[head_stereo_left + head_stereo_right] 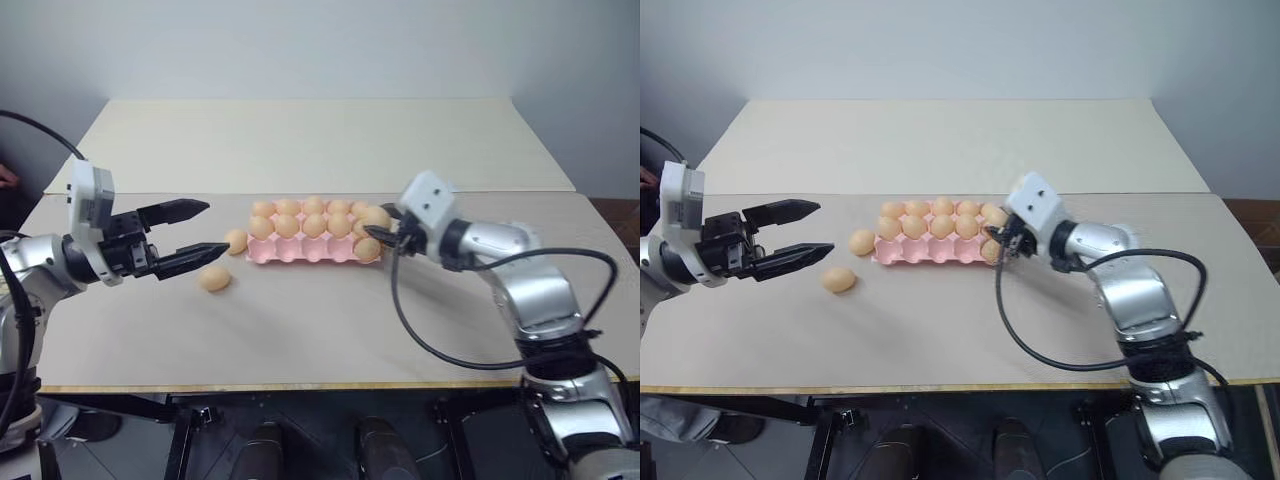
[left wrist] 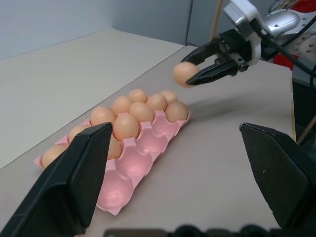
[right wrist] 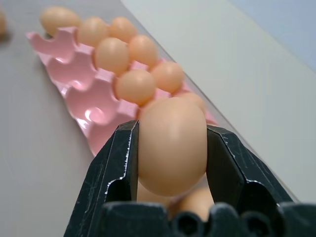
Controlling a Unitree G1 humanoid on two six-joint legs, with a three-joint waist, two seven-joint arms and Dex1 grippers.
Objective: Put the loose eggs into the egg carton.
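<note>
The pink egg carton (image 1: pixel 300 253) lies mid-table, its back rows full of eggs and most front cups bare. My right gripper (image 1: pixel 377 226) hovers over the carton's right end, shut on one tan egg (image 3: pixel 172 148), which hangs raised above the table (image 2: pixel 183 74). Two loose eggs rest on the table: one (image 1: pixel 236 241) touches the carton's left end, the other (image 1: pixel 214 279) lies a little nearer and further left. My left gripper (image 1: pixel 213 228) is open and holds nothing. It is held level above the table, just left of those two eggs and pointing towards them.
The beige table's front edge (image 1: pixel 300 386) runs below both arms. A second table (image 1: pixel 300 140) adjoins behind the carton. A black cable (image 1: pixel 420 335) loops down from my right arm over the table's right front.
</note>
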